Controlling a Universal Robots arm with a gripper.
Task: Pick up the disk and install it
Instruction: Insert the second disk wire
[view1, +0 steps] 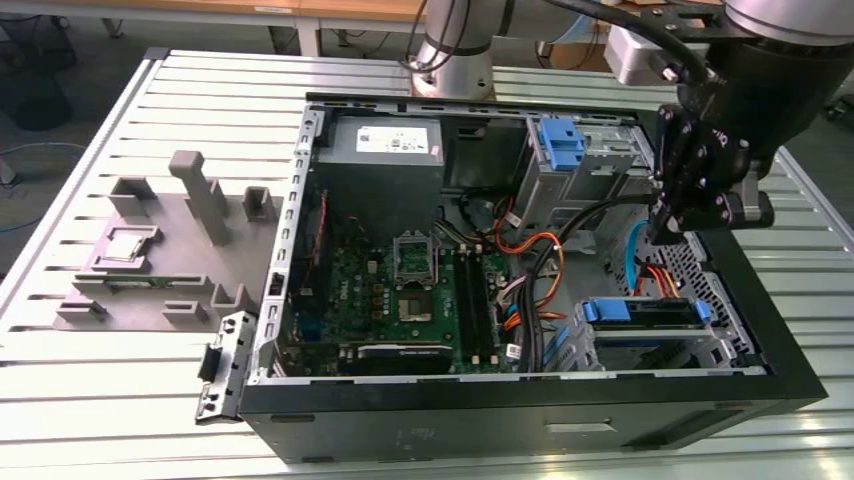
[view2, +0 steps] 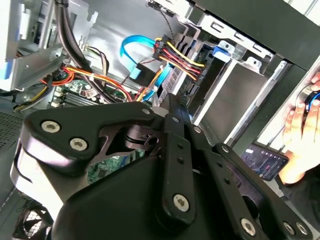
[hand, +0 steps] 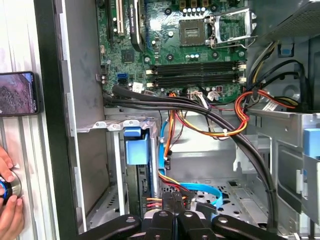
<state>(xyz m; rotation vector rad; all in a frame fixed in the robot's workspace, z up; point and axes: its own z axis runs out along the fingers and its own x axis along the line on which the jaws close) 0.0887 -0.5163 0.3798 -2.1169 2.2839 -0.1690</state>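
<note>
Hovering gripper (view1: 667, 235) above disk (view1: 638, 312) seated in drive cage (view1: 587, 345); grip state unclear; keeping clear of cables (hand: 220, 117).

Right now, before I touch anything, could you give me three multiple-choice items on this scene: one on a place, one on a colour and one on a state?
1. Where is the disk?
A. On the grey fixture
B. In the drive cage inside the computer case
C. On the slatted table

2. What colour is the motherboard?
A. Green
B. Red
C. White

3. How is the computer case?
A. Closed by its side panel
B. Standing upright
C. Lying flat with its inside exposed

Answers:
1. B: in the exterior view, the disk with its blue bracket sits in the drive cage, at the case's corner toward the exterior view's right.
2. A: the motherboard is green.
3. C: the computer case lies flat and open, showing boards and cables.
</note>
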